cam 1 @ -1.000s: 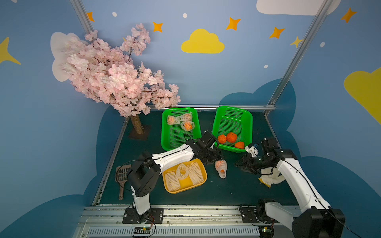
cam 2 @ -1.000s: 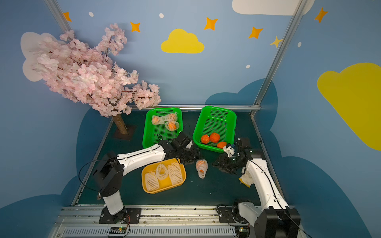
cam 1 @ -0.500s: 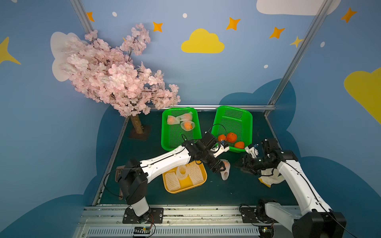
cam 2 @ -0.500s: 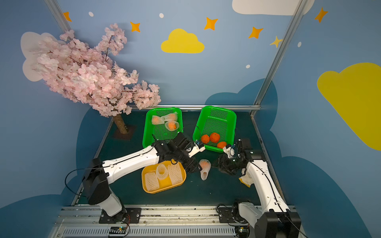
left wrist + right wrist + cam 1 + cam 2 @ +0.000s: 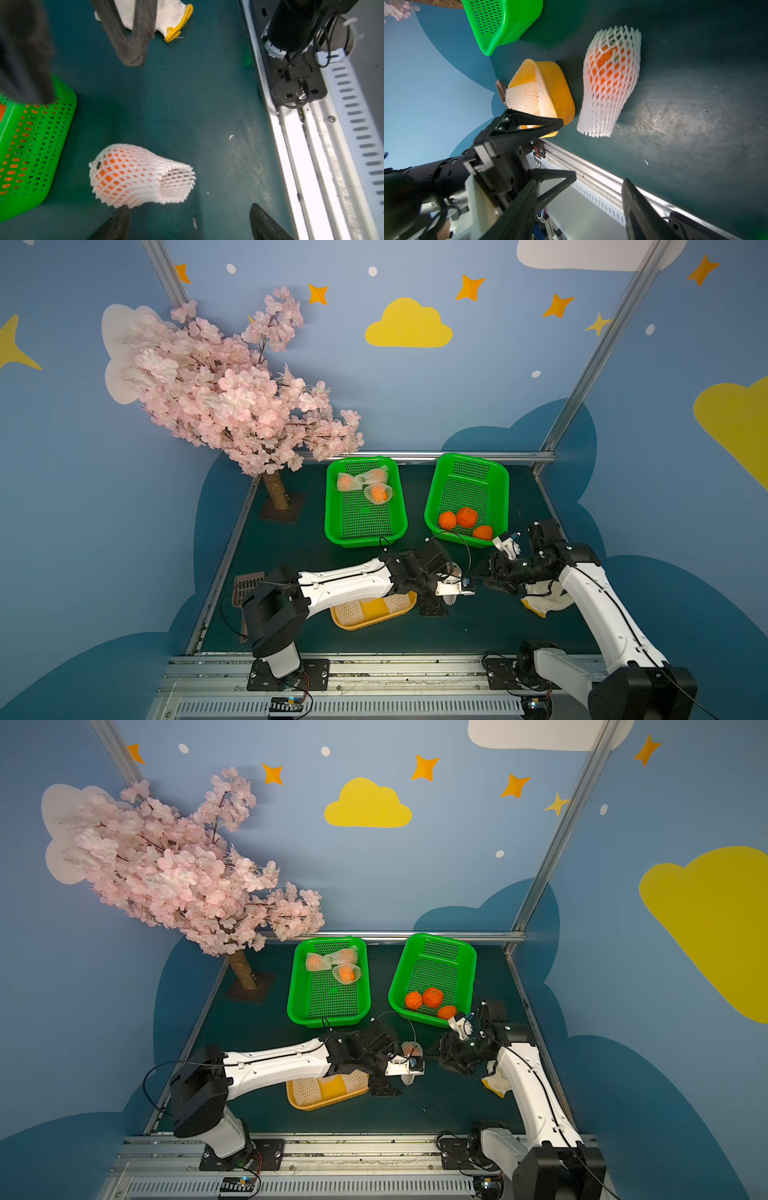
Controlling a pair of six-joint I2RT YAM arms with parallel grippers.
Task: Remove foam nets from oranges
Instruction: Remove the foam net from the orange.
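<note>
a foam net [image 5: 607, 108] with an orange [image 5: 609, 60] inside lies on the green mat [image 5: 187, 104], just beside the yellow tray [image 5: 560, 89]. the left gripper [image 5: 189, 207] hovers by it, jaws spread and empty. the right gripper [image 5: 580, 181] waits near, jaws also parted, holding nothing.

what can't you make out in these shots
- White foam-netted orange on the mat: mostly covered by the left arm in both top views.
- Yellow-orange plastic tray: the left arm crosses it in both top views, so its white foam nets can't be counted.
- White knitted glove with yellow cuff: cut off by the left wrist view's edge; under the right arm in top views.
- Brown slotted scoop: small in a top view, partly behind the left arm.
</note>
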